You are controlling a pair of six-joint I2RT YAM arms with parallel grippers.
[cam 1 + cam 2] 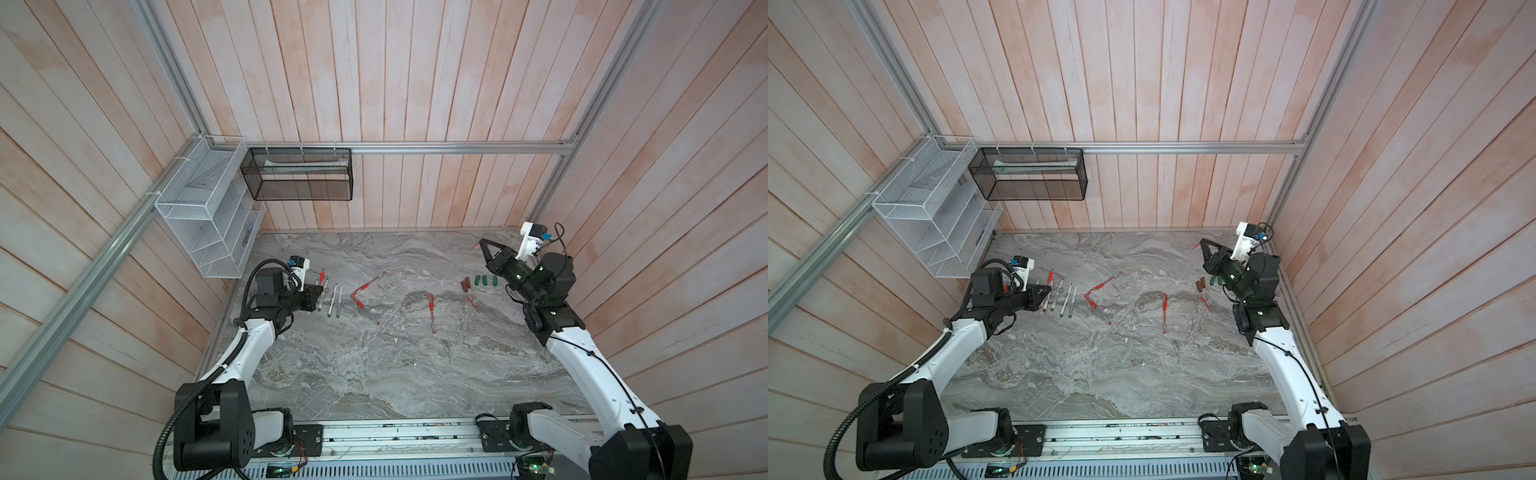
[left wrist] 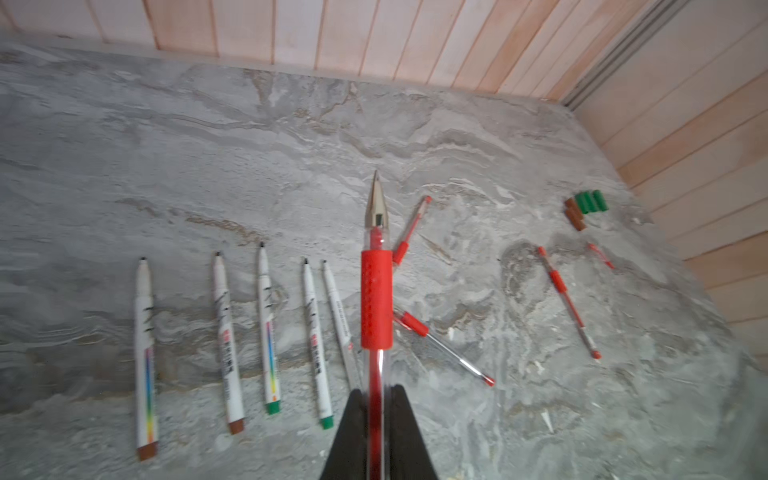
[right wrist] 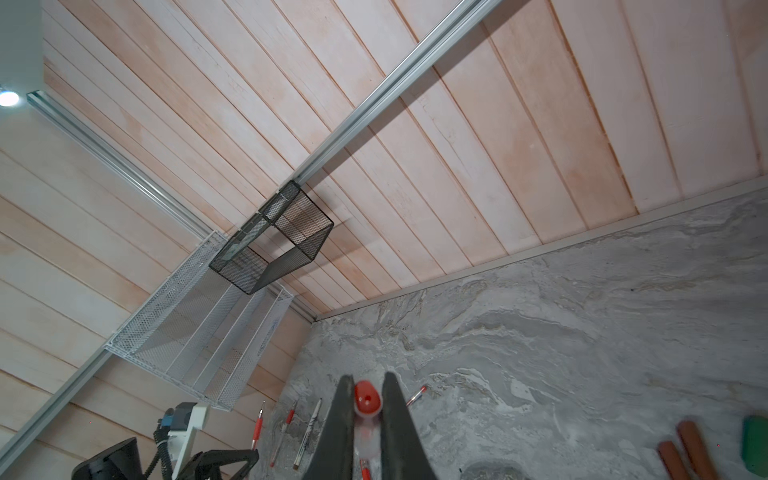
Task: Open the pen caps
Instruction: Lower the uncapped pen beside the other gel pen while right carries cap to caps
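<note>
marble tabletop [image 1: 374,374]: left gripper [image 2: 376,392] clamps red pen [image 2: 376,299], tail cut off at frame bottom; right gripper [image 3: 368,379] pinches red cap [image 3: 368,400], base blurred.

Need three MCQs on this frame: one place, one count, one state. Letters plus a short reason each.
1. Where on the grey marble tabletop do the chunky green plastic caps lie?
A) far left
B) right side, beside the chunky brown plastic caps
C) front edge

2. How many chunky brown plastic caps are there?
A) two
B) four
C) six

3. The red-grip clear gel pen in the left end effector is:
A) capped
B) uncapped, metal tip bare
C) lying loose

Key: 1 B, they are grouped near the right arm in both top views. 2 A, a pair lies side by side. 3 B, the pointed tip is exposed and the barrel is clamped.
</note>
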